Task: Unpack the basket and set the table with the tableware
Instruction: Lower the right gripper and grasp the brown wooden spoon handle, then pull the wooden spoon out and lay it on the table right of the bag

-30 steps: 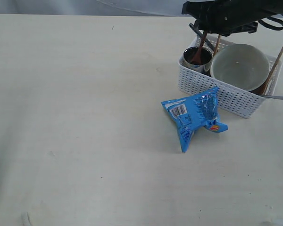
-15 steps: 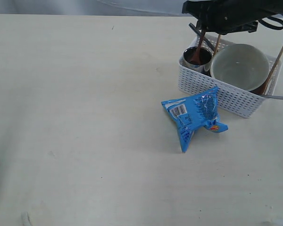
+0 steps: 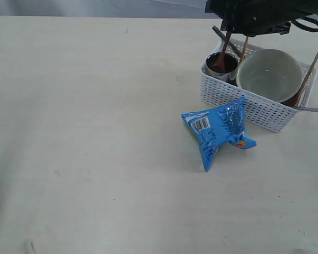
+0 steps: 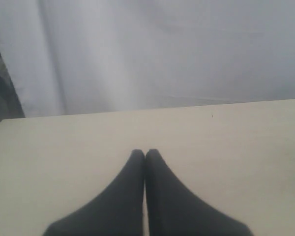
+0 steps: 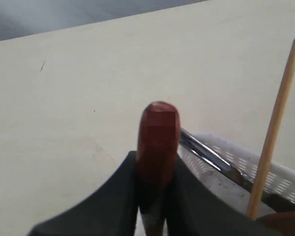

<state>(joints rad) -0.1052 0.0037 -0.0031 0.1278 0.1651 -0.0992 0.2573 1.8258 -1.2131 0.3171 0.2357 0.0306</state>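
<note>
The white basket (image 3: 254, 108) stands at the table's (image 3: 95, 132) far right. Inside it are a steel cup (image 3: 214, 71) and an off-white bowl (image 3: 270, 74). A dark wooden spoon (image 3: 222, 53) stands in the cup, and my right gripper (image 3: 228, 32) is shut on its handle from above. In the right wrist view the reddish handle (image 5: 159, 128) sits pinched between the jaws of the right gripper (image 5: 156, 162), beside a chopstick (image 5: 275, 123) and a metal utensil (image 5: 206, 152). Another chopstick (image 3: 314, 61) leans at the basket's right end. My left gripper (image 4: 145, 153) is shut and empty over bare tabletop.
A blue snack packet (image 3: 217, 129) lies on the table just in front of the basket's near-left corner. The table's far edge runs close behind the basket. A grey cable (image 3: 312, 109) crosses the basket's right end.
My right gripper's jaws have closed onto the spoon handle and the arm has shifted slightly upward. The spoon still stands in the cup. The left gripper has not moved.
</note>
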